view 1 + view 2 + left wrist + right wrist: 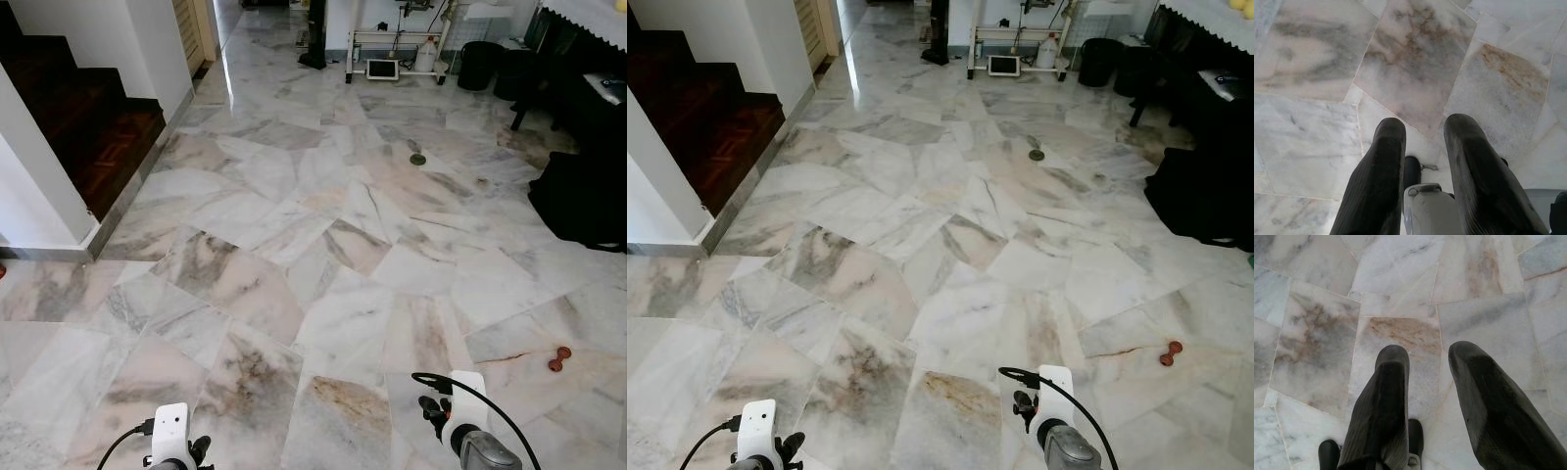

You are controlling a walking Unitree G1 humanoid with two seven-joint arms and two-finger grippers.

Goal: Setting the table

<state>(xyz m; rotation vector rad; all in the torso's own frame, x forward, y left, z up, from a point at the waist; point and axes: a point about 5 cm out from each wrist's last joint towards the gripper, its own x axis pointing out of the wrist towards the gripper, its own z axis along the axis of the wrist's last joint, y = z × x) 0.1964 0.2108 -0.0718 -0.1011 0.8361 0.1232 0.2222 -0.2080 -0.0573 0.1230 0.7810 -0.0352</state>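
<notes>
I am looking down at a marble floor (313,245). No dishes or cutlery are in sight. A table edge with a white lace cloth (588,18) shows at the far right back. My left arm (171,441) and right arm (468,426) hang low at the bottom of the eye views. In the left wrist view my left gripper (1426,125) is open above the floor tiles, nothing between its fingers. My right gripper (1430,351) is likewise open and holds nothing.
Dark wooden stairs (88,127) rise at the left behind a white wall. A black bag (583,201) and dark furniture stand at the right. A small red-brown object (559,359) lies on the floor nearby. A white cart (397,49) and black bin (480,64) stand far back.
</notes>
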